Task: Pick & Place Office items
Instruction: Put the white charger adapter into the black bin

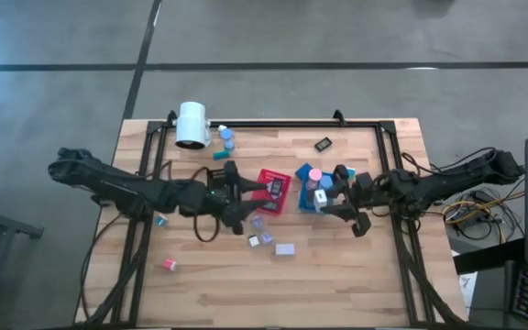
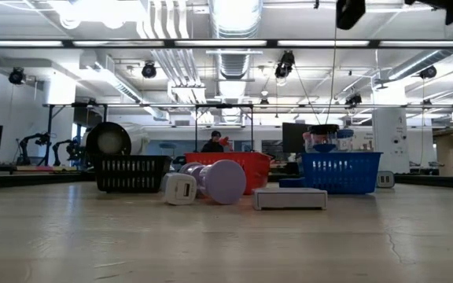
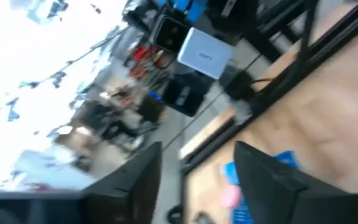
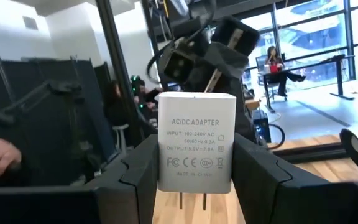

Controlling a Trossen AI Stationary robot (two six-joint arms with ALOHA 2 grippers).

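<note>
Two arms work by the blue tray (image 1: 306,194): right gripper (image 4: 194,165) pinches a white adapter (image 4: 196,142) (handing over next); left gripper (image 3: 197,177), jaws spread, is coming to take it.

A white adapter (image 4: 196,142) with grey print sits centre frame between dark fingers (image 4: 263,177). Mid-frame from above: red tray (image 1: 270,191), blue tray (image 1: 306,195), pale wood desk (image 1: 337,266), pink cap (image 1: 315,173).

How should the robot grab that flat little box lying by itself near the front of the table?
Pinch the flat box across its two long sides, coming straight down from above. It lies flat and low on the table, so from the side there is little height to hold. Nothing touches it, so the fingers should probably fit on both sides.
</note>
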